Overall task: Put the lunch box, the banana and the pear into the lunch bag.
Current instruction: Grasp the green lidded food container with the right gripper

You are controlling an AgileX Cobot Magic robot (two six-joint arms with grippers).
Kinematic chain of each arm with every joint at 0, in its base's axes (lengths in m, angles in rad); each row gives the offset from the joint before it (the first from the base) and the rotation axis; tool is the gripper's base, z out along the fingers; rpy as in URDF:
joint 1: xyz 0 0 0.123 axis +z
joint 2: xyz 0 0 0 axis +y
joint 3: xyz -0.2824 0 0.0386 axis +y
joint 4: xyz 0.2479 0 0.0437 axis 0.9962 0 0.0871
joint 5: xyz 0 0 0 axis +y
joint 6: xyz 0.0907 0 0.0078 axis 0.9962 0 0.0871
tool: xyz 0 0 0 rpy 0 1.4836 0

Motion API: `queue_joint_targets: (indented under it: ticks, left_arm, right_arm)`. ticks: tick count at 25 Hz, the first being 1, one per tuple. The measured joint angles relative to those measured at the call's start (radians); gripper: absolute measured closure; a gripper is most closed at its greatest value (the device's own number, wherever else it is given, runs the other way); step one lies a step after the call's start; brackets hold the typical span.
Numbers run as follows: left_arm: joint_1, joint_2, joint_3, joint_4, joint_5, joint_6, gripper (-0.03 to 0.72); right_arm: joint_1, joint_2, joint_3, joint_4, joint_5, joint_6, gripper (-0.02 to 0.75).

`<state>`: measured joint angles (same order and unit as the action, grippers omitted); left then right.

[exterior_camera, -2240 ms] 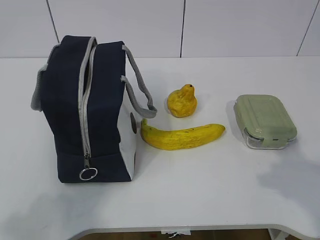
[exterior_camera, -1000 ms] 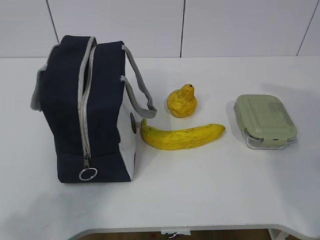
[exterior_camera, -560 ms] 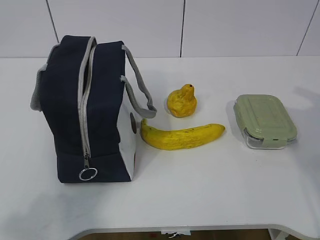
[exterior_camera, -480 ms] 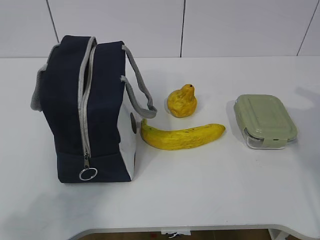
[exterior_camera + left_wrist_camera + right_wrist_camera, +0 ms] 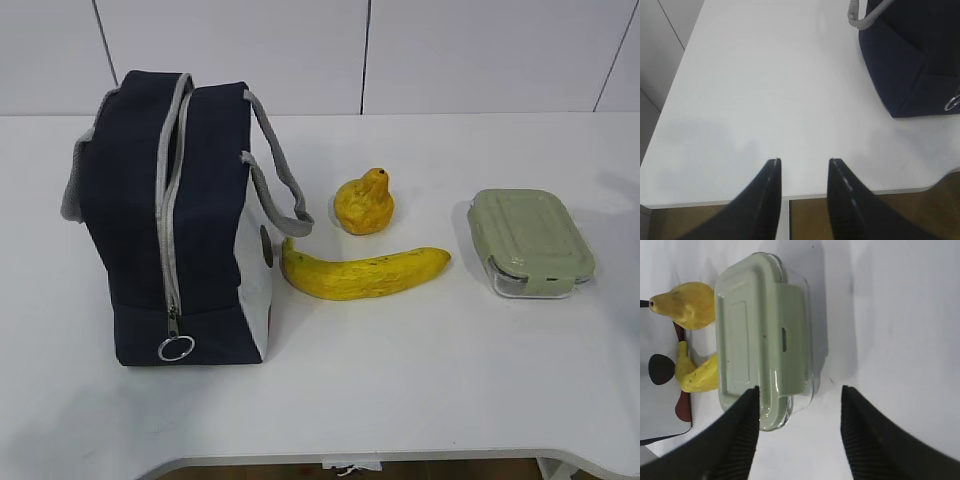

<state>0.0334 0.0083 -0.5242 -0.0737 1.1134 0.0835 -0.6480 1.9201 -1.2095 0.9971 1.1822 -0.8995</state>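
The navy lunch bag [image 5: 190,220] stands at the left, its grey zipper open with the ring pull [image 5: 176,348] low at the front. The pear [image 5: 365,205] sits right of the bag, the banana [image 5: 365,272] lies in front of it, and the green-lidded lunch box [image 5: 530,242] sits at the right. Neither gripper shows in the exterior view. My right gripper [image 5: 800,390] is open and empty above the table, just short of the lunch box [image 5: 762,335]; the pear [image 5: 685,305] and banana [image 5: 697,375] lie beyond it. My left gripper [image 5: 804,161] is open and empty over the table's front edge, with the bag [image 5: 912,55] to its right.
The white table [image 5: 420,380] has bare surface in front of the objects. Its front edge [image 5: 860,191] lies under the left gripper. A white panelled wall stands behind. The bag's grey handle [image 5: 280,175] hangs toward the pear.
The objects have not moved. A faint shadow at the table's right side has shifted further right and out past the lunch box.
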Motion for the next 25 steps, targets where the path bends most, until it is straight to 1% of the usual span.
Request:
queue_joint_targets:
  ticks: [1, 4, 5, 6, 9, 14, 18, 25]
  left_arm:
    - [0.0, 0.0, 0.0, 0.0, 0.0, 0.0, 0.448]
    - [0.0, 0.0, 0.0, 0.0, 0.0, 0.0, 0.448]
    - [0.0, 0.0, 0.0, 0.0, 0.0, 0.0, 0.448]
    - [0.0, 0.0, 0.0, 0.0, 0.0, 0.0, 0.448]
    - [0.0, 0.0, 0.0, 0.0, 0.0, 0.0, 0.448]
    - [0.0, 0.0, 0.0, 0.0, 0.0, 0.0, 0.448]
    - [0.0, 0.0, 0.0, 0.0, 0.0, 0.0, 0.448]
    - [0.0, 0.0, 0.0, 0.0, 0.0, 0.0, 0.448]
  right_arm:
    - [0.0, 0.0, 0.0, 0.002, 0.0, 0.0, 0.311]
    - [0.0, 0.0, 0.0, 0.011, 0.0, 0.0, 0.152]
    - [0.0, 0.0, 0.0, 0.016, 0.0, -0.003, 0.118]
    - [0.0, 0.0, 0.0, 0.019, 0.0, -0.009, 0.106]
    - [0.004, 0.008, 0.0, 0.029, 0.0, -0.057, 0.108]
    - [0.033, 0.039, -0.002, 0.076, 0.0, -0.146, 0.141]
    - [0.047, 0.084, -0.036, 0.092, 0.0, -0.16, 0.154]
    - [0.048, 0.177, -0.091, 0.163, -0.002, -0.163, 0.155]
